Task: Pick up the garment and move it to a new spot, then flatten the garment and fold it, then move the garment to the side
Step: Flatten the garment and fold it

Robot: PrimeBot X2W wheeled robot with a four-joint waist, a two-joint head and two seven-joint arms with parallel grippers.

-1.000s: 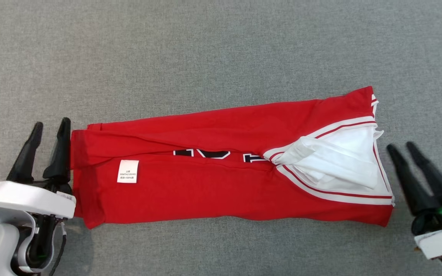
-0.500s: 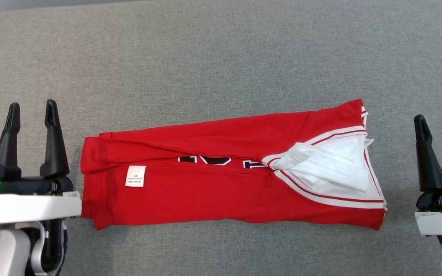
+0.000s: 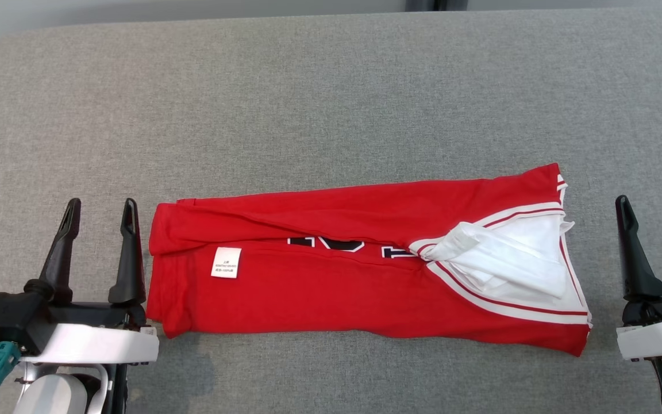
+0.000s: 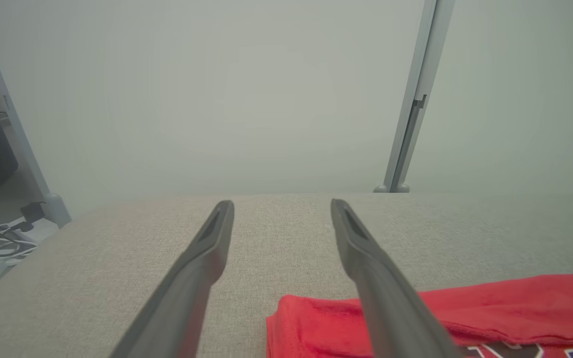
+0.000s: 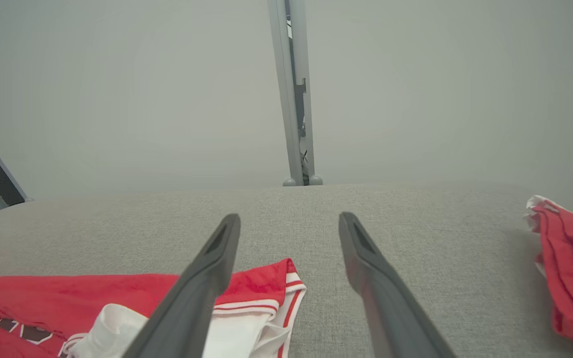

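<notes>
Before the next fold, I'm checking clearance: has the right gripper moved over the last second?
Yes. Against the garment, the right gripper has backed off its white-trimmed end toward the robot's right, and straightened up.

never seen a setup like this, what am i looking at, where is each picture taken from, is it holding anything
It is a robot with two arms, each ending in a gripper: two long dark fingers. The head view looks down from its head at a grey surface. Its left gripper is at lower left, its right gripper at lower right. The other two views come from a camera on each wrist, looking along that arm's fingers. A red garment with white trim lies folded into a long strip between the grippers. Both are open and hold nothing. The right wrist view shows another red cloth at its right edge.
</notes>
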